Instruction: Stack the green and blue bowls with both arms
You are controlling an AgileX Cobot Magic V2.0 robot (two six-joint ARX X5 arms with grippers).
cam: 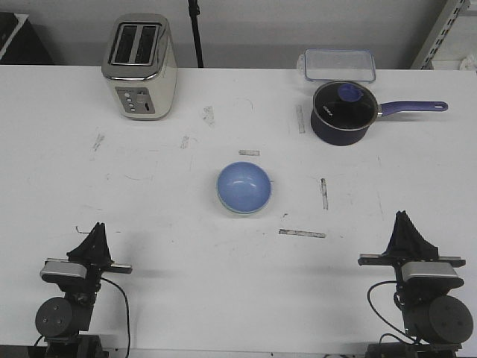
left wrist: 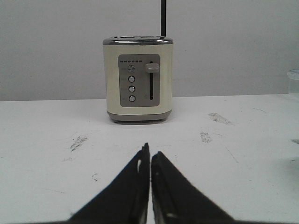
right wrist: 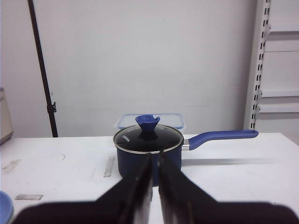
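Left gripper (cam: 95,233): parked at my near left table edge, jaws pressed together with only a hairline slit between them in the left wrist view, holding nothing.
Right gripper (cam: 404,221): still moving at my near right edge, jaws likewise closed and empty, aimed toward the navy saucepan (cam: 341,112).
Blue bowl (cam: 244,188): sat upright at mid-table, between my two arms and well apart from both; a pale rim peeped from under its near-left edge.
Green bowl: not plainly seen; I judged that pale rim to be it, already nested beneath the blue one, though I could not tell for certain.
Task standing: looked finished or close to it, by my reading.
Risk one: if the nesting was off-centre, any nudge could have tipped the upper bowl.
Risk two: smooth rims could have slipped from my thin pincers on any regrasp.
Bystanders: cream toaster (cam: 140,67) far left, clear lidded container (cam: 338,64) behind the saucepan, both well clear.
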